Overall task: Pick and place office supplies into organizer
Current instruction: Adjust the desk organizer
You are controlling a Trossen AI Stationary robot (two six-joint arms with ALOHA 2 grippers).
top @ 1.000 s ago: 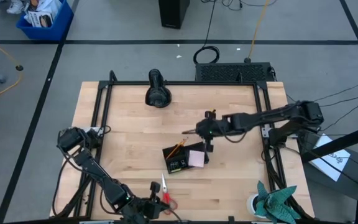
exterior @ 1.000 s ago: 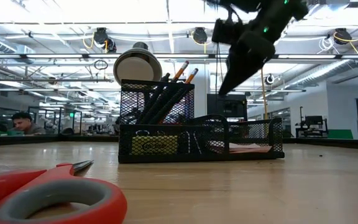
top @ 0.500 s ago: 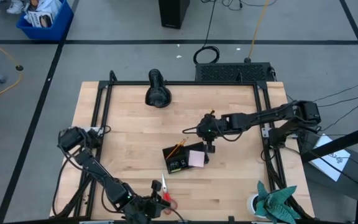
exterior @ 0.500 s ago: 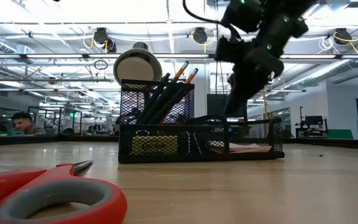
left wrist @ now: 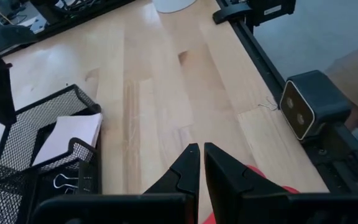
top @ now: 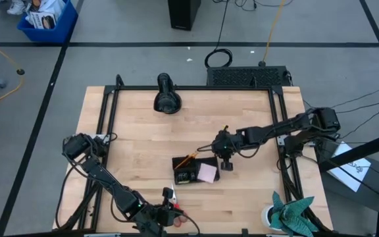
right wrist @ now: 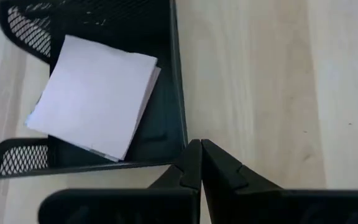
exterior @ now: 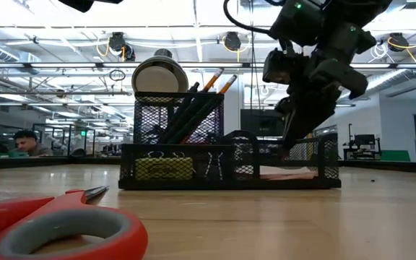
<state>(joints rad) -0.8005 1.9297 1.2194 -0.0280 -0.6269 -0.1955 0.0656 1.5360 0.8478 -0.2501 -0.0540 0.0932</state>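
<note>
Overhead, scissors [top: 174, 212] hidden under left hand [top: 165, 212], pressed together, low view shows red handle, right hand [right wrist: 194, 163] pressed together

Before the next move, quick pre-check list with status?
1. Right gripper shut and empty, at the organizer edge: ok.
2. Pink sticky-note pad lying in its compartment: ok.
3. Pencils and pens upright in the tall holder: ok.
4. Binder clips inside the organizer: ok.
5. Scissors put away: not ok, on the table near the front edge.
6. Left gripper gripping the scissors: cannot tell; fingers nearly together right over the red handle.
</note>
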